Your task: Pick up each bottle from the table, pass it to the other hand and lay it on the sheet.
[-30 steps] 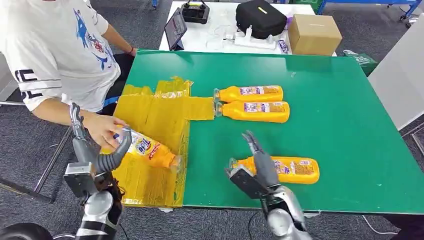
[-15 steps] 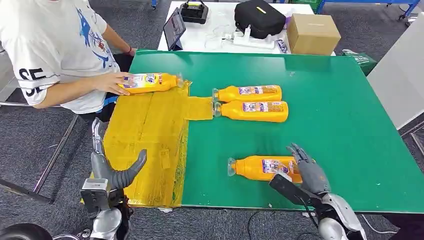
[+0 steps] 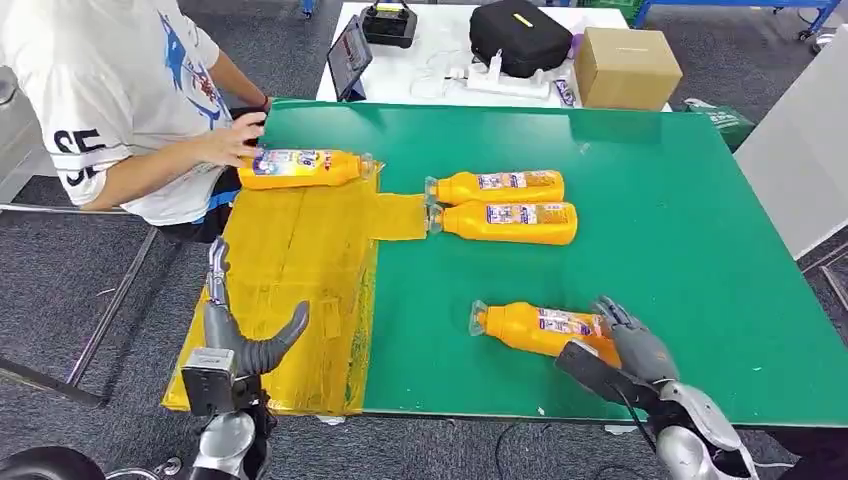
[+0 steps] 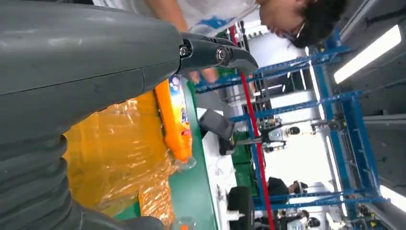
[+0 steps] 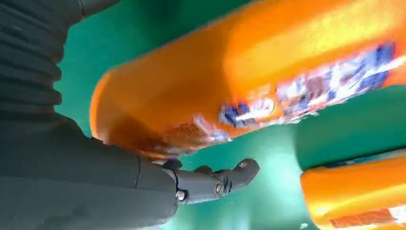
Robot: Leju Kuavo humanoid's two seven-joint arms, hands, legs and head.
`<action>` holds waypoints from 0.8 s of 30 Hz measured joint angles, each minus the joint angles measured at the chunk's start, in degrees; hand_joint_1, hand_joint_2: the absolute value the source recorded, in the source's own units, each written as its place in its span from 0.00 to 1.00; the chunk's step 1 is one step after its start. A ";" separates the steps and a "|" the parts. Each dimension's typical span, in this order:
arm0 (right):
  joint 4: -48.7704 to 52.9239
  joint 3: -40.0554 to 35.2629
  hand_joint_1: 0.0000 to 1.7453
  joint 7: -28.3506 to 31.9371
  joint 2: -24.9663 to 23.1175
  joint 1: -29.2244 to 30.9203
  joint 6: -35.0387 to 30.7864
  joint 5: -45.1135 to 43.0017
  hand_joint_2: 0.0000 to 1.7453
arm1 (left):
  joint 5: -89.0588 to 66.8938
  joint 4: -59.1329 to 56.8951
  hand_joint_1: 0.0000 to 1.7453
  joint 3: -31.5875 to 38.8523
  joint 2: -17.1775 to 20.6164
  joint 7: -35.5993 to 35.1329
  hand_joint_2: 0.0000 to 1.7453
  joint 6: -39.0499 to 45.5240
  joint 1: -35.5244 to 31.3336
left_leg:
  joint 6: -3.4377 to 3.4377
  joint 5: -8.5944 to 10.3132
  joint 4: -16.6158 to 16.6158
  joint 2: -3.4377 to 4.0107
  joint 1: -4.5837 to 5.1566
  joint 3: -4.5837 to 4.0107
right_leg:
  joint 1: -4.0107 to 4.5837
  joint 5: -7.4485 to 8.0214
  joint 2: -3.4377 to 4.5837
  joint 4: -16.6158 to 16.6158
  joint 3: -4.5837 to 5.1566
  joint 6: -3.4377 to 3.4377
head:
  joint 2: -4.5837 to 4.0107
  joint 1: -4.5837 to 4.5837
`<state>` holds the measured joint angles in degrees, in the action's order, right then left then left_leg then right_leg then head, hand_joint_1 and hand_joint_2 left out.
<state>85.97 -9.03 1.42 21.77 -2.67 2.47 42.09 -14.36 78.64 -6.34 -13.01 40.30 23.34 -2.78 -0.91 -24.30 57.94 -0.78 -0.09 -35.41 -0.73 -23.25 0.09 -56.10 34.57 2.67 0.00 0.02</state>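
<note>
Your right hand (image 3: 628,345) was open at the base of 1 orange plastic bottle (image 3: 535,328) lying on the green table (image 3: 690,250); your left hand (image 3: 240,335) hung open, holding nothing.

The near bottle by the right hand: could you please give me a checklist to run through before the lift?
1. Right hand at the near bottle: ok, its fingers are open at the base end.
2. Firm grasp: not ok; the right hand is still open, with one finger under the bottle.
3. Left hand free to receive: ok, it holds nothing over the sheet.
4. Space on the sheet: ok, one bottle lies at its far edge, the near part is bare.
5. Person's hand out of the way: not ok, it rests on that far bottle.
6. Other two bottles: ok, apart from the near bottle.
</note>
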 measured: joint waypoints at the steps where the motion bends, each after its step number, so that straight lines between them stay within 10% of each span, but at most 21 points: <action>1: -0.72 -0.02 0.00 0.11 0.07 0.58 -0.20 0.72 1.00 | 0.00 -0.26 0.00 -0.13 -0.02 0.00 1.00 -0.04 -0.14 | 0.00 0.00 0.00 0.00 0.00 -0.01 | 0.01 0.00 0.00 0.00 -0.01 0.00 | 0.00 0.00; 24: -10.85 -1.64 0.00 2.36 -0.06 10.15 0.37 2.65 1.00 | -0.20 -4.05 0.00 -0.26 -0.63 0.00 1.00 -0.92 -2.59 | -0.01 0.03 0.00 0.09 0.00 -0.03 | 0.01 0.02 0.02 -0.01 0.01 0.00 | 0.00 0.00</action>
<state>75.12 -10.67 3.78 21.70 7.48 2.84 44.74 -14.56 74.60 -6.60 -13.64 40.30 22.43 -5.37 -0.92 -24.26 57.94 -0.70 -0.10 -35.44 -0.73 -23.23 0.11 -56.12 34.58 2.66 0.00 0.02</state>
